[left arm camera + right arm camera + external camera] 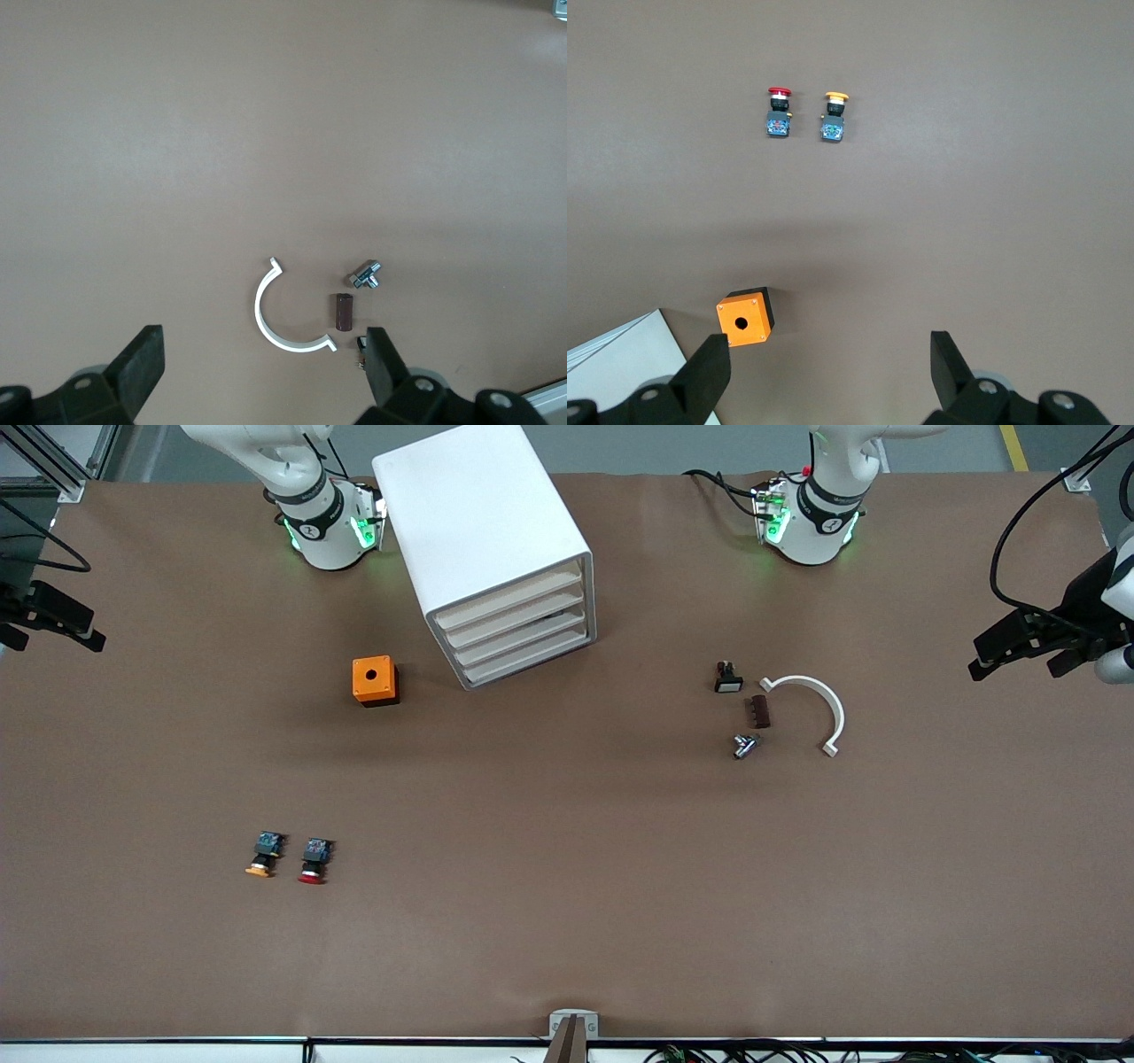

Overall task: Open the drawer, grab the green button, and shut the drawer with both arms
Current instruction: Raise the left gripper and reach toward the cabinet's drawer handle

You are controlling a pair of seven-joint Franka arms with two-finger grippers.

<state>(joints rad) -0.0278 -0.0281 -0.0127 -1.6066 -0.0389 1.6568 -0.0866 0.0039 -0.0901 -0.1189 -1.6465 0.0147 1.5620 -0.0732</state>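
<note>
A white cabinet (483,540) with several drawers (523,633), all shut, stands between the arms' bases; its corner shows in the right wrist view (620,359). The green-capped button is out of view. My left gripper (1019,660) hangs open and empty over the left arm's end of the table; in the left wrist view (263,363) it is open. My right gripper (53,638) hangs open and empty over the right arm's end; in the right wrist view (830,367) it is open. Both arms wait apart from the cabinet.
An orange box (374,680) (744,317) sits beside the cabinet. An orange-capped button (264,855) (834,117) and a red-capped button (314,861) (779,112) lie nearer the front camera. A white curved clip (819,704) (275,319), brown block (759,711), metal fitting (746,745) and small black part (727,678) lie toward the left arm's end.
</note>
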